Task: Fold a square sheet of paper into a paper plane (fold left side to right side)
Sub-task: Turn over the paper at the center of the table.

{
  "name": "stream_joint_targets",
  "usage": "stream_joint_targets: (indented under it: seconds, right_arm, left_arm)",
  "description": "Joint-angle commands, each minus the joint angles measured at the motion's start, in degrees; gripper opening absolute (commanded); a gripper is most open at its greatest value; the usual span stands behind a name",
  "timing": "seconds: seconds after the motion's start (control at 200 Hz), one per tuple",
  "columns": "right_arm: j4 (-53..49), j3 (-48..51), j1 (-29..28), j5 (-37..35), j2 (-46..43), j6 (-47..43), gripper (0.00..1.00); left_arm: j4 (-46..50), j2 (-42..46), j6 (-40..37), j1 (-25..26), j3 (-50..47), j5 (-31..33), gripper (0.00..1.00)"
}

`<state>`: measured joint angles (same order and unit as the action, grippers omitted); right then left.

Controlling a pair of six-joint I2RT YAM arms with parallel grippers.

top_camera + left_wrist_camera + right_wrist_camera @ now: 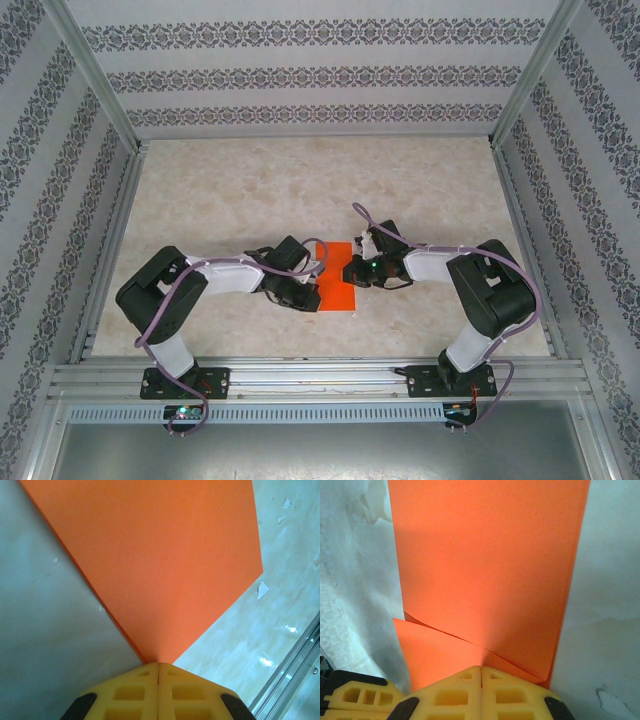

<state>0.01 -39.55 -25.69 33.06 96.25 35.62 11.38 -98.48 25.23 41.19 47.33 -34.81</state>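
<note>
Two pinches, left hand [159, 667] and right hand [481, 670], on the orange sheet [337, 283], long axis near-to-far.

From above, left gripper [308, 296] and right gripper [358, 272] cover side edges of the paper [336, 282]; creases too small to read. Left wrist: paper runs off the top, corner lost at the fingers [131, 692]. Right wrist: top cut off too, lower flap partly behind fingers.

left end effector [158, 665]: closed | right end effector [481, 669]: closed | both: reaching inward
</note>
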Motion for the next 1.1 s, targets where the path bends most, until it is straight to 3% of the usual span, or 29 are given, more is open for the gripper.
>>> stream_joint_targets:
  seconds: [0.0, 0.165, 0.47, 0.615, 0.754, 0.919, 1.094]
  right_arm:
    - [-7.44, 1.28, 0.96, -7.74, 2.68, -1.42, 0.0]
    - [-5.65, -0.28, 0.82, -3.63, -1.19, 0.06, 0.01]
    - [-5.25, -1.24, 1.51, -6.17, -14.02, -0.59, 0.5]
    - [-3.8, 3.08, 2.57, -10.47, -21.1, -0.22, 0.73]
    - [-1.41, 7.67, 3.37, -11.09, -26.9, 0.9, 0.89]
    - [-0.01, 11.59, 3.46, -10.71, -30.51, 1.97, 0.95]
    - [-0.01, 13.68, 3.46, -10.21, -31.84, 2.42, 0.95]
  left_arm:
    - [6.9, 1.21, -1.15, 0.82, -2.05, 2.02, 0.07]
    - [4.22, 5.05, 0.67, 0.5, -2.7, 2.41, 0.15]
    - [-6.86, 12.67, 7.33, -5.15, -4.82, 1.64, 0.36]
    - [-13.43, 10.75, 9.65, -6.56, -4.38, -0.53, 0.48]
    - [-14.57, 6.95, 8.62, -6.65, -2.03, -1.15, 0.51]
    - [-16.38, 3.01, 8.08, -6.65, -0.82, -1.05, 0.51]
    - [-18.01, -0.97, 8.08, -6.65, 0.57, -2.48, 0.43]
